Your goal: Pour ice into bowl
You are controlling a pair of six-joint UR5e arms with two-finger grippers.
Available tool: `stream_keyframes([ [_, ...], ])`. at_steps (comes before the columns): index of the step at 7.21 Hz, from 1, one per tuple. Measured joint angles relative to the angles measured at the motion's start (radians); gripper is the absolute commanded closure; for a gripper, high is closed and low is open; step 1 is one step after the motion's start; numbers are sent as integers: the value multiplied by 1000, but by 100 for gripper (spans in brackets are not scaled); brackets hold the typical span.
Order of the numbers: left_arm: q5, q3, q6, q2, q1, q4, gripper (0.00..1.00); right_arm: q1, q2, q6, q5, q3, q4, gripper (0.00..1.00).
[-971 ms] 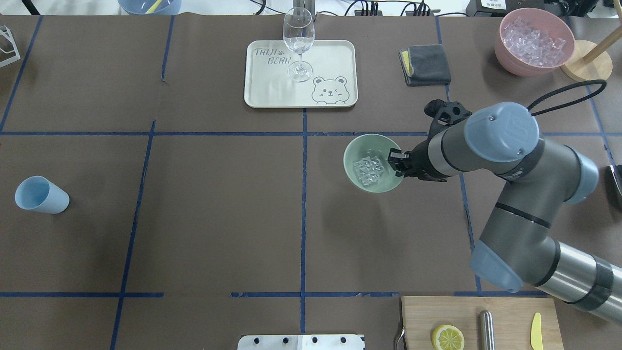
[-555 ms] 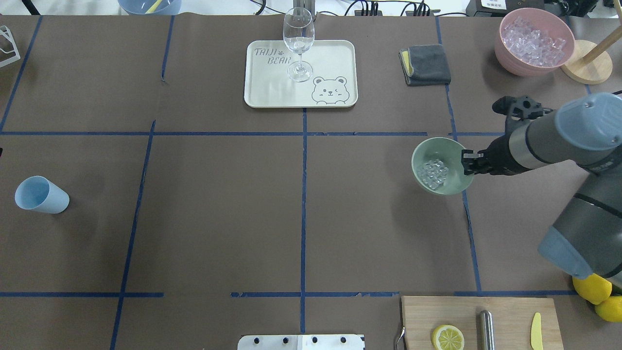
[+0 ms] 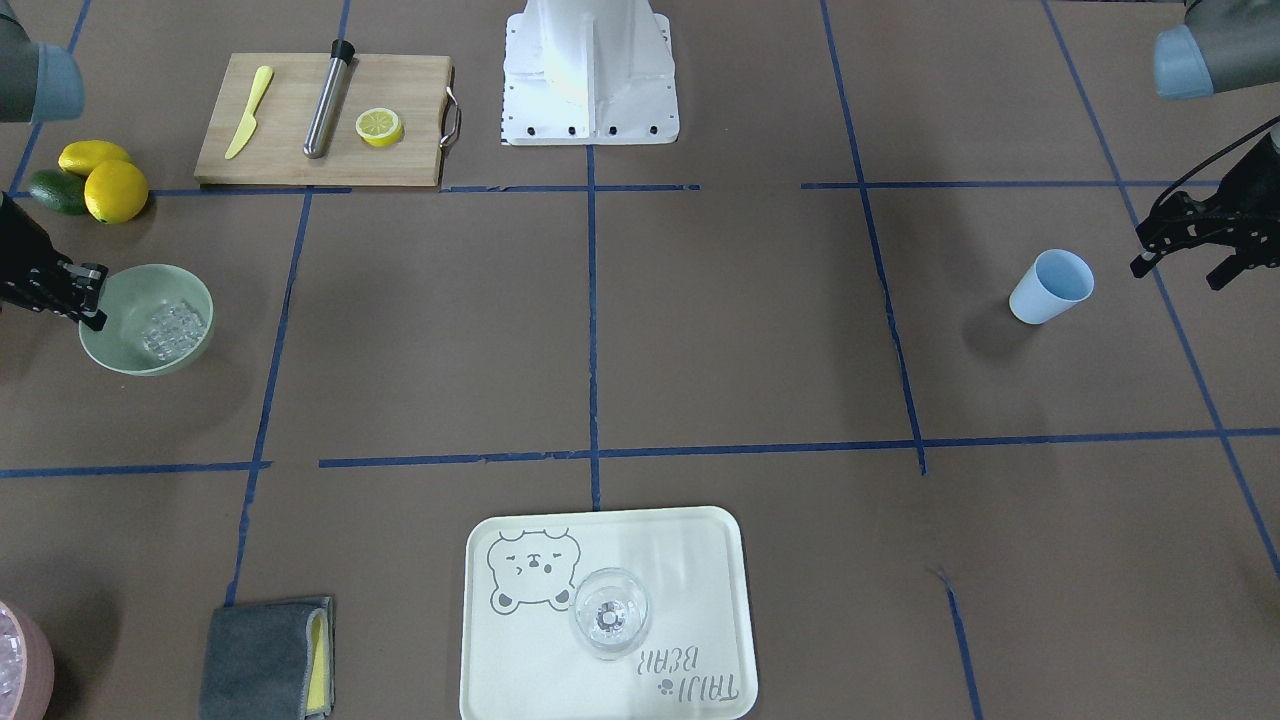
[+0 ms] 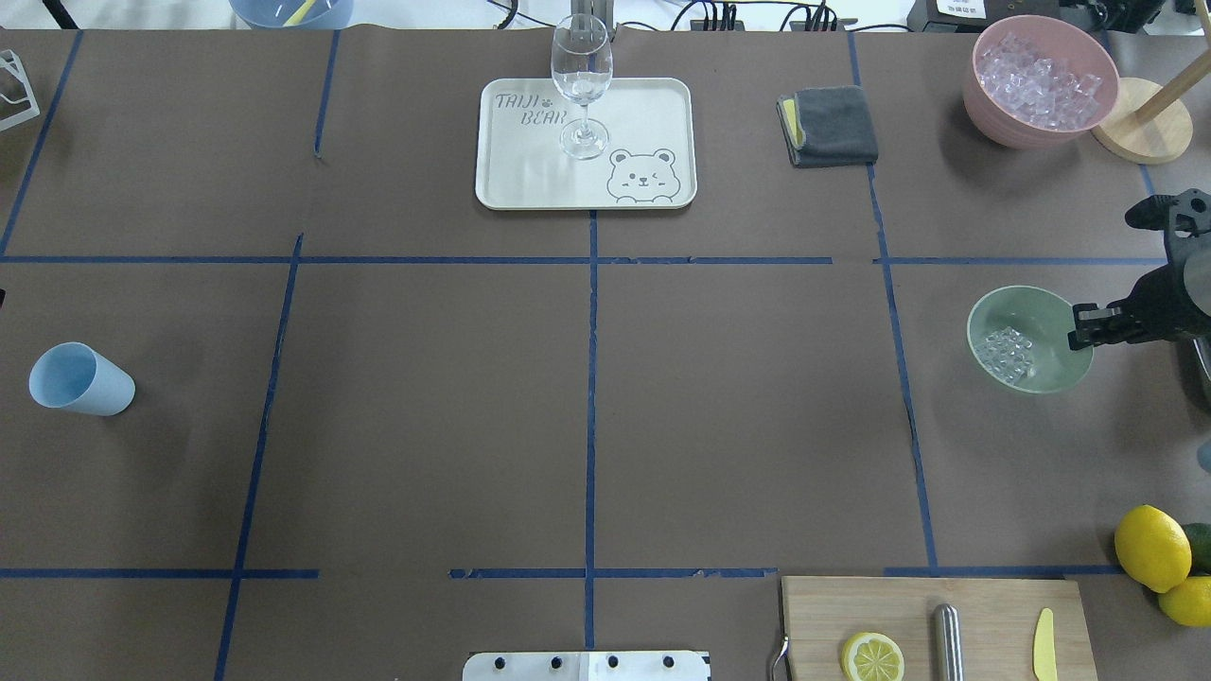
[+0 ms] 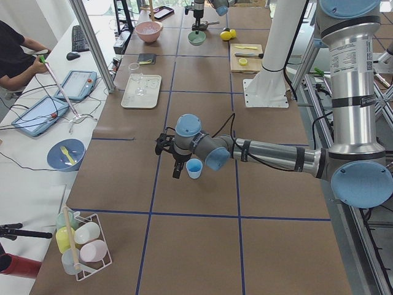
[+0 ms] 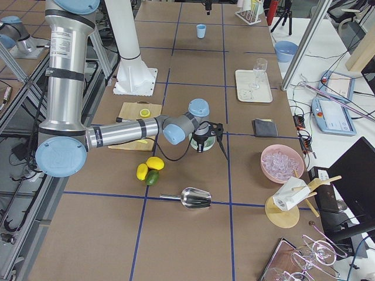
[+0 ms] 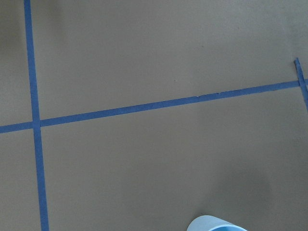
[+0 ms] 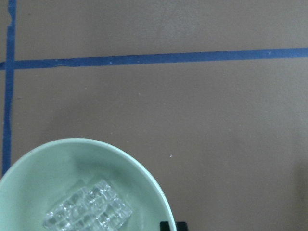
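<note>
The pale mint-green bowl (image 4: 1029,339) is at the table's right side, with a small heap of clear ice (image 4: 1005,352) inside. My right gripper (image 4: 1083,333) is shut on the bowl's right rim. The bowl (image 3: 147,318) and ice (image 3: 170,328) also show in the front view, with a shadow on the table below. The right wrist view shows the bowl (image 8: 72,192) and ice (image 8: 89,211) close below. My left gripper (image 3: 1180,260) is open and empty, just beside the blue cup (image 3: 1050,285) on the table's left side.
A pink bowl (image 4: 1041,80) full of ice stands at the back right. A wine glass (image 4: 581,85) stands on a cream tray (image 4: 653,123). Also there are a grey cloth (image 4: 828,125), lemons (image 4: 1152,547), a cutting board (image 4: 984,605) and a metal scoop (image 6: 193,199).
My right arm has carried the bowl with the ice from near the table's middle far to the right. The blue cup has not moved.
</note>
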Motion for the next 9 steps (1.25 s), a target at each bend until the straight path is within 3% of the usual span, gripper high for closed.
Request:
stream_keyframes([
  [2,0,-6,0,0,0,-1,0,9,-9,-12,11,-78,95,100],
  [3,1,-10,0,1,0,-1,0,9,-8,-12,14,-122,150,77],
  [4,1,-13,0,2,0,-1,0,10,-6,-10,26,-146,188,1],
  [7,1,-16,-1,3,-1,0,0,17,3,-9,81,-156,216,0],
  [9,1,-17,-2,3,-1,0,0,91,8,-15,154,-153,213,0],
])
